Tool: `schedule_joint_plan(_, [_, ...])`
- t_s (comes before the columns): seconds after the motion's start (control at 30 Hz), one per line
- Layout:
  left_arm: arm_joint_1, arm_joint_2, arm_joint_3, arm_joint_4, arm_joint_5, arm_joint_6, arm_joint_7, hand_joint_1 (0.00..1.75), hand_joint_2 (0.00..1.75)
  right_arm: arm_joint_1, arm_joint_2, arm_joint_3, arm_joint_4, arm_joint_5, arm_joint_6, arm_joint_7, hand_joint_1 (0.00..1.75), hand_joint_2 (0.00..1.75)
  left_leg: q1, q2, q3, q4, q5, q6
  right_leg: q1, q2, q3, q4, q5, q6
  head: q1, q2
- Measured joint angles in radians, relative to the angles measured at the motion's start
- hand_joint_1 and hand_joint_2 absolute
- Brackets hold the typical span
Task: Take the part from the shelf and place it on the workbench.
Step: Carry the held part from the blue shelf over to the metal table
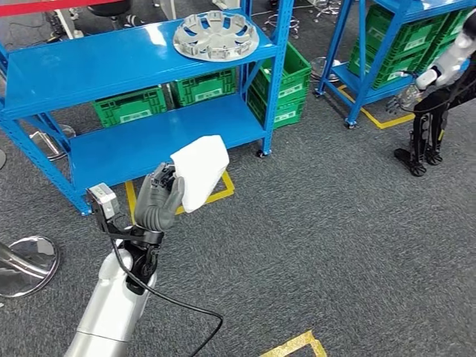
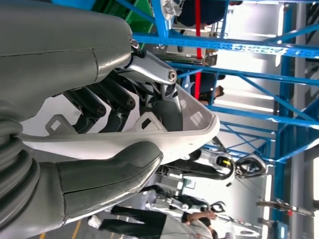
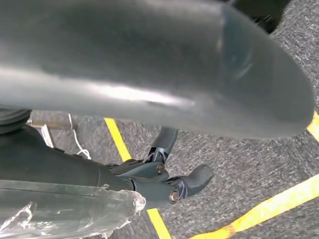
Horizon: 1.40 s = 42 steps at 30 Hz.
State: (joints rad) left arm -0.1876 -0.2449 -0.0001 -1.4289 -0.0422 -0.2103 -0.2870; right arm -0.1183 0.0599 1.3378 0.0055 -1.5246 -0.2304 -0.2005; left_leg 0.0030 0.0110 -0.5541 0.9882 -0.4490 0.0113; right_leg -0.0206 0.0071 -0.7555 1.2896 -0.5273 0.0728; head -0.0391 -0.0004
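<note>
Left hand (image 1: pixel 158 199) grasping the white part (image 1: pixel 201 171), lifted clear above the grey carpet (image 1: pixel 337 223).
Its thumb (image 2: pixel 109 169) presses one face and the dark fingers (image 2: pixel 112 104) the other, in front of the blue shelf (image 1: pixel 129 59), whose top level carries a silver hubcap (image 1: pixel 216 35) near its right end. Right hand (image 3: pixel 165 174): fingers partly extended, touching nothing, above the carpet.

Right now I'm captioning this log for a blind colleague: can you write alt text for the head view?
The robot's left hand holds a white part above grey carpet. Behind stands a blue shelf bearing a silver wheel cover, with green crates underneath.
</note>
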Motion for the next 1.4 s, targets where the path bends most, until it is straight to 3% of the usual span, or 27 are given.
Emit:
schedule_joint_plan(0.03, [0.0, 0.0, 0.001, -0.001, -0.006, 0.004, 0.0, 1.75, 1.75, 0.001, 0.0, 0.0, 0.0, 0.0, 0.0, 0.001, 0.0, 0.0, -0.002, 0.009, 0.0, 0.0, 0.0, 0.0, 0.001, -0.001, 0.006, 0.003, 0.005, -0.002, 0.0, 0.0])
schedule_joint_plan(0.07, [-0.001, 0.0, 0.002, -0.004, -0.012, 0.006, 0.0, 1.75, 1.75, 0.001, 0.0, 0.0, 0.0, 0.0, 0.0, 0.002, 0.0, 0.0, -0.004, 0.017, 0.0, 0.0, 0.0, 0.001, 0.002, -0.004, 0.032, -0.035, 0.026, -0.006, 0.0, 0.0])
schedule_joint_plan(0.13, [-0.003, -0.001, 0.003, -0.01, -0.019, 0.006, 0.0, 1.75, 1.75, 0.0, 0.0, 0.0, 0.0, 0.0, 0.0, 0.002, 0.0, 0.0, -0.008, 0.031, 0.002, 0.001, -0.001, -0.002, 0.011, -0.029, 0.114, -0.17, 0.075, -0.017, 0.0, 0.0])
schedule_joint_plan(0.2, [-0.007, 0.0, 0.004, -0.016, -0.025, 0.006, 0.001, 1.75, 1.75, -0.004, 0.001, 0.0, 0.0, 0.0, 0.0, 0.002, 0.0, 0.0, -0.013, 0.043, 0.001, 0.003, -0.002, -0.008, 0.02, -0.05, 0.16, -0.255, 0.094, -0.03, -0.001, 0.0])
schedule_joint_plan(0.3, [-0.01, 0.0, 0.004, -0.02, -0.046, 0.006, 0.006, 1.75, 1.75, -0.003, 0.001, 0.0, -0.001, 0.0, 0.0, 0.003, 0.0, 0.0, -0.013, 0.058, -0.001, 0.003, -0.002, -0.022, 0.02, -0.033, 0.157, -0.267, 0.099, -0.044, -0.001, 0.0])
schedule_joint_plan(0.37, [-0.012, 0.001, 0.002, -0.024, -0.069, 0.004, 0.015, 1.75, 1.75, -0.001, 0.001, 0.0, -0.001, 0.0, -0.003, 0.005, 0.0, 0.0, -0.01, 0.039, -0.016, 0.035, -0.031, -0.033, 0.016, -0.018, 0.153, -0.271, 0.106, -0.054, -0.002, 0.0])
schedule_joint_plan(0.47, [-0.009, 0.004, 0.0, -0.028, -0.09, 0.003, 0.023, 1.75, 1.75, -0.002, 0.001, 0.0, -0.001, 0.0, -0.005, 0.009, 0.0, 0.0, -0.006, 0.002, -0.101, 0.219, -0.126, -0.044, 0.012, 0.007, 0.146, -0.272, 0.112, -0.062, -0.003, 0.0])
schedule_joint_plan(0.5, [-0.006, 0.005, -0.001, -0.028, -0.093, 0.003, 0.024, 1.75, 1.75, -0.001, 0.001, 0.0, -0.001, 0.0, -0.005, 0.01, 0.0, 0.0, -0.006, -0.001, -0.127, 0.273, -0.142, -0.045, 0.012, 0.016, 0.144, -0.272, 0.113, -0.063, -0.002, 0.0])
schedule_joint_plan(0.53, [-0.004, 0.006, -0.001, -0.028, -0.095, 0.003, 0.024, 1.75, 1.75, 0.0, 0.001, 0.0, -0.001, 0.0, -0.005, 0.01, 0.0, 0.0, -0.005, -0.002, -0.138, 0.293, -0.139, -0.046, 0.011, 0.026, 0.143, -0.272, 0.115, -0.062, -0.002, 0.0])
schedule_joint_plan(0.6, [-0.003, 0.007, -0.002, -0.029, -0.098, 0.003, 0.024, 1.75, 1.75, 0.002, 0.001, 0.0, -0.001, 0.0, -0.005, 0.012, 0.0, 0.0, -0.002, -0.006, -0.104, 0.223, -0.081, -0.047, 0.008, 0.046, 0.143, -0.271, 0.118, -0.057, -0.002, 0.0])
schedule_joint_plan(0.67, [-0.004, 0.008, -0.003, -0.031, -0.11, 0.003, 0.022, 1.75, 1.75, 0.0, 0.001, 0.0, -0.001, 0.0, -0.004, 0.012, 0.0, 0.0, 0.007, -0.04, -0.037, 0.088, -0.02, -0.052, 0.006, 0.066, 0.139, -0.269, 0.12, -0.047, -0.003, 0.0])
schedule_joint_plan(0.73, [-0.004, 0.01, -0.004, -0.036, -0.133, 0.007, 0.013, 1.75, 1.75, 0.0, 0.0, 0.0, 0.0, 0.0, 0.004, 0.009, 0.0, 0.0, 0.013, -0.074, -0.007, 0.02, -0.006, -0.049, 0.007, 0.082, 0.13, -0.267, 0.126, -0.033, -0.002, 0.0])
schedule_joint_plan(0.8, [-0.002, 0.011, -0.007, -0.042, -0.154, 0.014, -0.005, 1.75, 1.75, 0.005, 0.0, 0.0, 0.0, 0.0, 0.014, 0.006, 0.0, 0.0, 0.012, -0.07, -0.009, 0.015, -0.006, -0.035, 0.004, 0.096, 0.121, -0.272, 0.134, -0.02, -0.002, 0.0])
schedule_joint_plan(0.87, [-0.004, 0.01, -0.008, -0.052, -0.162, 0.019, -0.019, 1.75, 1.75, 0.012, 0.001, 0.0, -0.001, 0.0, 0.019, 0.006, 0.0, 0.0, 0.012, -0.054, -0.01, 0.013, -0.001, -0.02, 0.004, 0.075, 0.108, -0.254, 0.122, -0.01, 0.003, 0.0])
schedule_joint_plan(0.9, [-0.005, 0.01, -0.009, -0.057, -0.164, 0.02, -0.023, 1.75, 1.75, 0.013, 0.002, 0.0, -0.001, 0.0, 0.02, 0.008, 0.0, 0.0, 0.012, -0.044, -0.01, 0.011, 0.001, -0.013, 0.006, 0.054, 0.089, -0.216, 0.099, -0.007, 0.006, 0.0])
schedule_joint_plan(0.97, [-0.005, 0.011, -0.008, -0.065, -0.168, 0.02, -0.024, 1.75, 1.75, 0.011, 0.005, 0.0, -0.001, 0.0, 0.023, 0.013, 0.0, 0.0, 0.008, -0.024, -0.011, 0.011, 0.001, -0.005, 0.008, 0.012, 0.031, -0.086, 0.033, -0.003, 0.014, 0.0])
schedule_joint_plan(1.03, [-0.009, 0.012, -0.007, -0.07, -0.176, 0.02, -0.025, 1.75, 1.75, 0.01, 0.007, 0.0, -0.001, 0.0, 0.026, 0.017, 0.0, 0.0, 0.004, -0.003, -0.011, 0.011, 0.0, -0.003, 0.008, 0.001, -0.011, 0.015, -0.002, -0.003, 0.014, 0.0])
schedule_joint_plan(1.07, [-0.013, 0.012, -0.007, -0.071, -0.179, 0.019, -0.025, 1.75, 1.75, 0.011, 0.007, 0.0, -0.001, 0.0, 0.028, 0.017, 0.0, 0.0, 0.002, 0.006, -0.011, 0.011, 0.0, -0.003, 0.008, -0.001, -0.006, 0.013, 0.006, -0.004, 0.014, 0.0])
schedule_joint_plan(1.1, [-0.021, 0.013, -0.006, -0.073, -0.181, 0.016, -0.025, 1.75, 1.75, 0.012, 0.008, 0.0, -0.001, 0.0, 0.03, 0.015, 0.0, 0.0, 0.002, 0.014, -0.01, 0.011, 0.0, -0.003, 0.008, -0.004, 0.02, -0.029, 0.03, -0.006, 0.015, 0.0])
schedule_joint_plan(1.17, [-0.041, 0.013, -0.003, -0.075, -0.179, 0.004, -0.028, 1.75, 1.75, 0.012, 0.008, 0.0, -0.001, 0.0, 0.035, 0.008, 0.0, 0.0, -0.001, 0.027, -0.009, 0.012, -0.002, -0.006, 0.013, -0.031, 0.103, -0.171, 0.083, -0.013, 0.015, 0.0])
schedule_joint_plan(1.23, [-0.064, 0.014, 0.001, -0.078, -0.177, -0.011, -0.036, 1.75, 1.75, 0.009, 0.008, 0.0, -0.001, 0.0, 0.035, 0.003, 0.0, 0.0, -0.006, 0.036, -0.009, 0.014, -0.002, -0.015, 0.019, -0.05, 0.148, -0.254, 0.102, -0.025, 0.013, 0.0])
schedule_joint_plan(1.33, [-0.088, 0.015, 0.004, -0.082, -0.181, -0.018, -0.044, 1.75, 1.75, 0.011, 0.007, -0.001, -0.001, 0.0, 0.028, 0.001, 0.0, 0.0, -0.006, 0.049, -0.008, 0.011, -0.003, -0.03, 0.02, -0.032, 0.145, -0.265, 0.106, -0.043, 0.012, 0.0])
schedule_joint_plan(1.4, [-0.097, 0.016, 0.006, -0.086, -0.184, -0.019, -0.045, 1.75, 1.75, 0.012, 0.007, -0.002, -0.001, 0.0, 0.025, 0.001, 0.0, 0.0, -0.004, 0.033, -0.024, 0.048, -0.035, -0.04, 0.016, -0.017, 0.145, -0.271, 0.112, -0.054, 0.011, 0.0])
